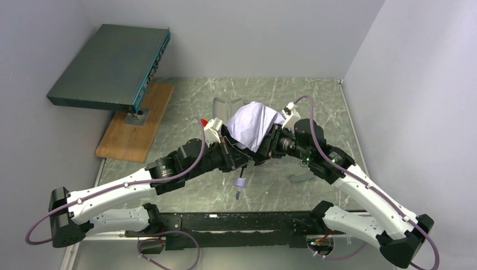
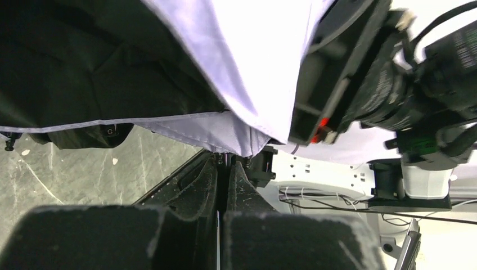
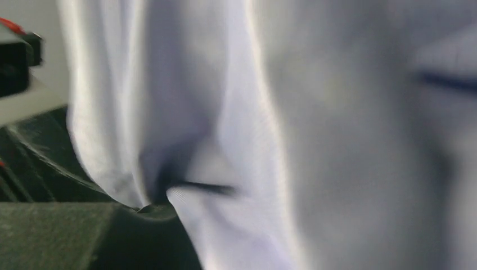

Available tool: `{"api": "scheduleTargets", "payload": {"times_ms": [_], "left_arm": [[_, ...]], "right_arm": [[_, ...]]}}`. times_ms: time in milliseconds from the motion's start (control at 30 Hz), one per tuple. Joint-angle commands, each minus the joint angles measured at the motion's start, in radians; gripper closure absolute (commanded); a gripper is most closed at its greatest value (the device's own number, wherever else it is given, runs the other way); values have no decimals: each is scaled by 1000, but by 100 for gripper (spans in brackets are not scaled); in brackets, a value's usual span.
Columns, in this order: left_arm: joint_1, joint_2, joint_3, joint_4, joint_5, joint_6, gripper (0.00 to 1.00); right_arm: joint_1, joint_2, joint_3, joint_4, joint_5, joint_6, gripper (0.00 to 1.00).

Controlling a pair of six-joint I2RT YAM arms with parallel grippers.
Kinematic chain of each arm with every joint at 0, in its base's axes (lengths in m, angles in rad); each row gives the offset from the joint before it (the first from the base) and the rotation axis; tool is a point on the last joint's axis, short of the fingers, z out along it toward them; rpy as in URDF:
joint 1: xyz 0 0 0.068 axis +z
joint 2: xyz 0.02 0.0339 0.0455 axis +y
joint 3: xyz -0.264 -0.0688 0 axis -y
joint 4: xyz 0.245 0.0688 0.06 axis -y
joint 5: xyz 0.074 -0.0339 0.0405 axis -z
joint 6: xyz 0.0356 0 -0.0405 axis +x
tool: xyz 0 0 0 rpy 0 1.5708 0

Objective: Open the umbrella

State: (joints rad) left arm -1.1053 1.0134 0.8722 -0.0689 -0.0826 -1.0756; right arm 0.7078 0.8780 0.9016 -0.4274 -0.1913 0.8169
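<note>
Nearest the bases, the umbrella [image 1: 253, 126] pokes its small pale handle [image 1: 240, 183] out below the wrists. Left fingers [image 2: 191, 197] are pressed together, pinching the thin black shaft [image 1: 243, 171]. Right fingers [image 3: 56, 236] are buried in pale fabric, so their grip can't be judged. The canopy bunches between both wrists, mid-worktop [image 1: 315, 107]. Far left, a dark teal box [image 1: 107, 67] sits over a wooden board [image 1: 132, 132]

One umbrella [image 1: 253, 126], two arms [image 1: 112, 194] [image 1: 365, 194], one teal box [image 1: 109, 67], one wooden board [image 1: 135, 132].
</note>
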Motion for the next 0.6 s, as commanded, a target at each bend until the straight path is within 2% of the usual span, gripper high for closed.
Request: {"api": "scheduleTargets", "payload": {"times_ms": [0, 200, 433, 567], "left_arm": [[-2, 6, 42, 71, 67, -4, 100], [-5, 57, 20, 71, 119, -29, 100], [-28, 78, 22, 111, 115, -26, 100], [-37, 31, -36, 212, 104, -89, 100]], "right_arm": [[4, 47, 195, 5, 110, -122, 74], [2, 160, 383, -45, 148, -187, 74], [2, 254, 357, 27, 78, -171, 73], [-1, 325, 388, 16, 131, -225, 72]]}}
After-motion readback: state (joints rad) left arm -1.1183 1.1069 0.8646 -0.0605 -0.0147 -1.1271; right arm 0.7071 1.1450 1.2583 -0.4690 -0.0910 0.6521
